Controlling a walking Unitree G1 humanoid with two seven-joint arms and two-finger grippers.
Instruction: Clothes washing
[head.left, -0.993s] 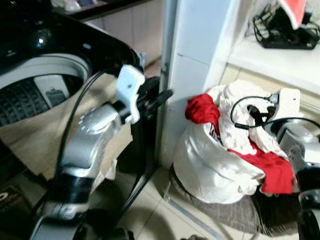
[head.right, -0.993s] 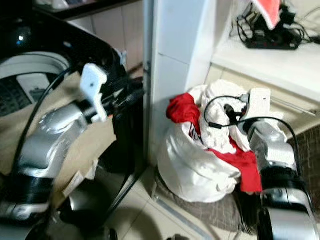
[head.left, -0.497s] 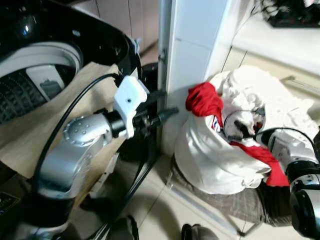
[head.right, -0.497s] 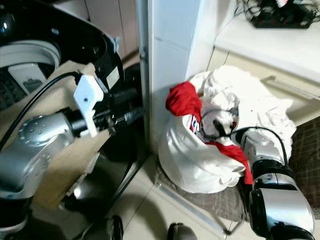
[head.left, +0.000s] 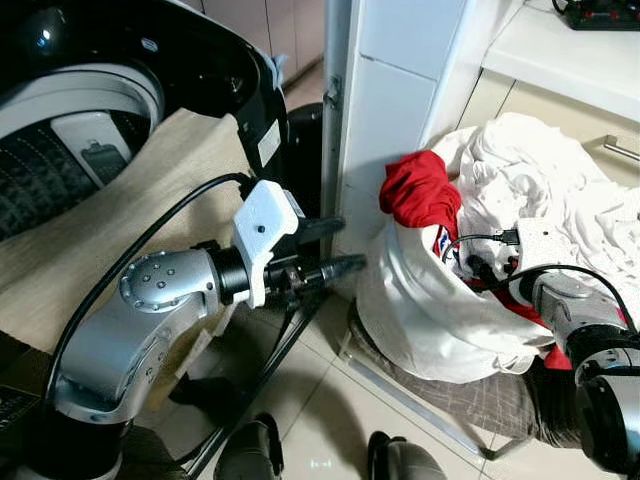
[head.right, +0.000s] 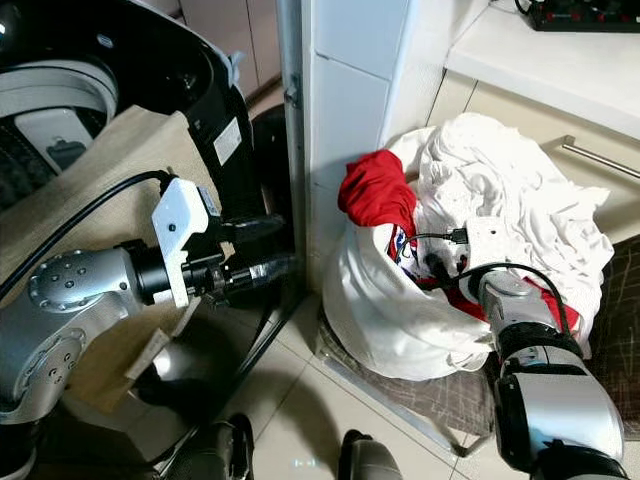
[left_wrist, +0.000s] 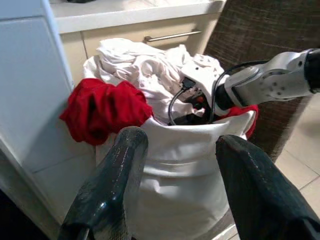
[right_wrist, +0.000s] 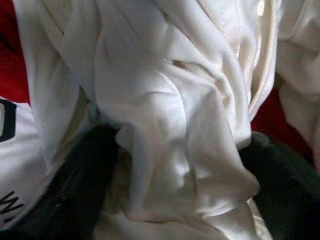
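A heap of laundry sits in a white bag (head.left: 420, 315) on a cushioned seat: white clothes (head.left: 545, 180) with a red garment (head.left: 420, 195) at its left edge. My right gripper (head.left: 478, 272) is pushed down into the heap, open, with a fold of white cloth (right_wrist: 170, 125) between its black fingers (right_wrist: 75, 185). My left gripper (head.left: 350, 245) hovers open and empty just left of the bag, pointing at it. Its wrist view looks between the two fingers (left_wrist: 115, 170) at the red garment (left_wrist: 100, 107) and my right arm (left_wrist: 270, 82).
A black top-loading washing machine (head.left: 70, 130) stands open at the left, with a beige sheet (head.left: 130, 210) draped over its front. A white pillar (head.left: 390, 110) rises behind the bag. A counter (head.left: 560, 60) with a drawer handle (head.right: 600, 160) is at the right. A dark fabric-covered seat stands under the bag.
The camera has tilted down. My right gripper has dropped from above the heap into the white clothes. My left arm has lowered and reached right, toward the bag.
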